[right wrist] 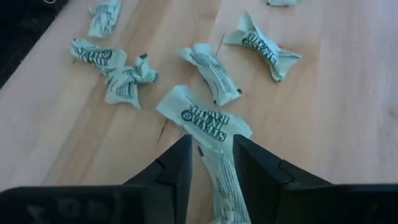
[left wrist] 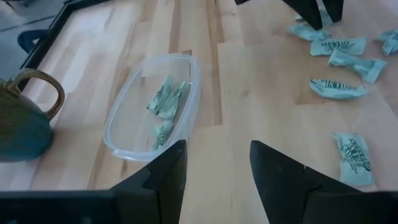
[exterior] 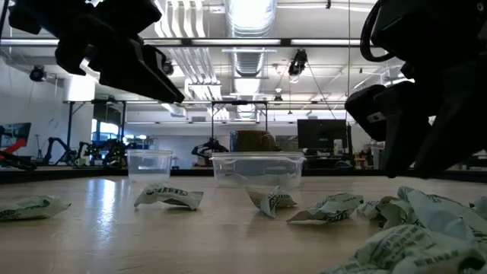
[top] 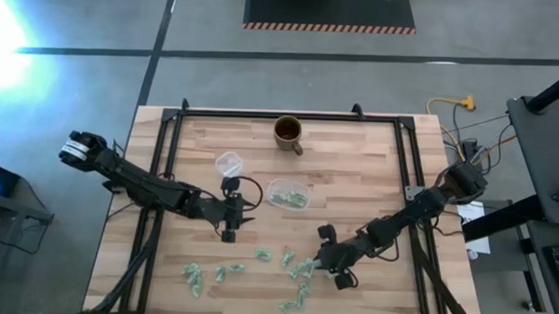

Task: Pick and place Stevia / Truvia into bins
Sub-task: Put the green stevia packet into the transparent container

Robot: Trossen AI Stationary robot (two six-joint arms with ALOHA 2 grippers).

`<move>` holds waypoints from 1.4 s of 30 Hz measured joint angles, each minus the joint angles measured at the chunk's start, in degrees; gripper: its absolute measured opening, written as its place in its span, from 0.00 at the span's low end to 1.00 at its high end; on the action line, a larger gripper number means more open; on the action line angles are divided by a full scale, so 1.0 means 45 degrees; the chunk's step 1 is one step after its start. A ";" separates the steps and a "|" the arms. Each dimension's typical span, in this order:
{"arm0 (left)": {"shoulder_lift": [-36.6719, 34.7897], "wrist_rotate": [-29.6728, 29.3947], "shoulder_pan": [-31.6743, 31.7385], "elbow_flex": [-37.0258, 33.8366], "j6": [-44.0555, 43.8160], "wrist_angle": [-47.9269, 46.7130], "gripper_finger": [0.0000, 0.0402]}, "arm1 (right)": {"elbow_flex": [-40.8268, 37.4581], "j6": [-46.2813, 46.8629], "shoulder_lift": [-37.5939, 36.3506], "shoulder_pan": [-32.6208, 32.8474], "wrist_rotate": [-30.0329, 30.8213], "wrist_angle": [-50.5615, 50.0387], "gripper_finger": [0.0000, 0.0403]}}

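Observation:
Pale green-and-white Stevia sachets [top: 257, 268] lie scattered flat on the wooden table near its front edge. A few more lie inside the clear bin [top: 287, 195] at the table's middle. My right gripper [right wrist: 212, 142] is down at the scattered sachets [top: 311, 263]. It is open, its fingers standing either side of one sachet [right wrist: 217, 171] that lies on the table. A printed sachet [right wrist: 202, 118] lies just ahead of the fingertips. My left gripper [left wrist: 217, 155] hovers open above bare wood just left of the bin [left wrist: 118, 118], with nothing between its fingers [top: 250, 209].
A brown mug [top: 288, 132] stands near the far edge, behind the bin. A small clear cup [top: 228, 162] sits left of the bin [exterior: 259, 169]. A black frame runs along the table's left, right and far sides. Bare wood lies between the bin and the sachets.

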 joint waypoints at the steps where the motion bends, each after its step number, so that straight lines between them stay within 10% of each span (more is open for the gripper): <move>1: 0.0000 -0.0004 0.0000 -0.0002 0.0001 0.0016 0.40 | 0.0006 0.0071 0.0034 0.0000 0.0005 0.0032 0.29; 12: 0.0000 -0.0202 0.0000 -0.0002 0.0000 0.0019 0.40 | -0.0046 0.0552 0.0222 0.0000 0.0192 -0.0624 0.33; 25: 0.0000 -0.0197 0.0000 -0.0002 0.0015 0.0016 0.40 | -0.0046 0.0364 0.0222 -0.0010 0.0384 -0.0625 0.04; 42: 0.0001 -0.0192 0.0000 -0.0032 0.0024 0.0015 0.40 | -0.0036 -0.0673 -0.1015 0.0000 0.1380 -0.1119 0.02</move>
